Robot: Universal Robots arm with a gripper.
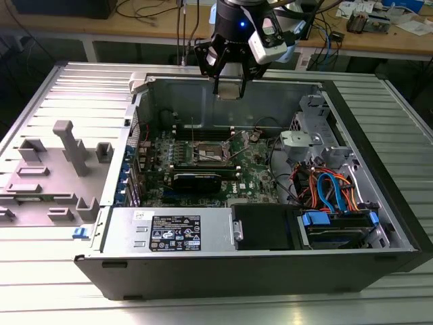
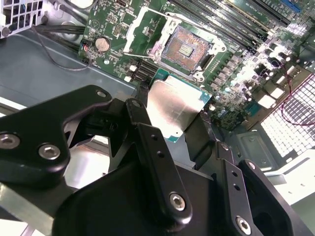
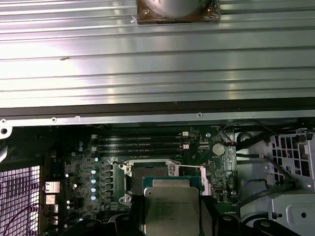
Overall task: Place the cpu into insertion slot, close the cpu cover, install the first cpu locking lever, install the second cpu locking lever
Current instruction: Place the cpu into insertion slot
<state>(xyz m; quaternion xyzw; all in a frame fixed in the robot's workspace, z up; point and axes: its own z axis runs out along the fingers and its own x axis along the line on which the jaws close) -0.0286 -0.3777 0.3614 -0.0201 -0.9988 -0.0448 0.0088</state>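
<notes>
The cpu (image 2: 173, 105), a flat square chip with a dull silver top and green edge, sits between my gripper's (image 2: 172, 120) black fingers (image 2: 147, 132), which are shut on its sides. In the exterior view the gripper (image 1: 229, 91) hangs above the back wall of the open computer case, well above the motherboard (image 1: 203, 159). The insertion slot (image 2: 189, 46) lies on the green board below and ahead of the chip, its dark contact field bare. A thin silver cpu cover frame (image 2: 132, 30) stands swung off the slot. The first wrist view has the cpu (image 3: 172, 209) just short of the slot (image 3: 147, 172).
The case walls (image 1: 230, 84) ring the board. A black card with a heatsink (image 1: 196, 179) lies beside the slot, memory slots (image 3: 142, 142) on its other side. A power supply (image 1: 172, 230) and a drive bay with blue and orange cables (image 1: 331, 193) fill the front. A grey fixture (image 1: 64, 159) stands at the exterior view's left.
</notes>
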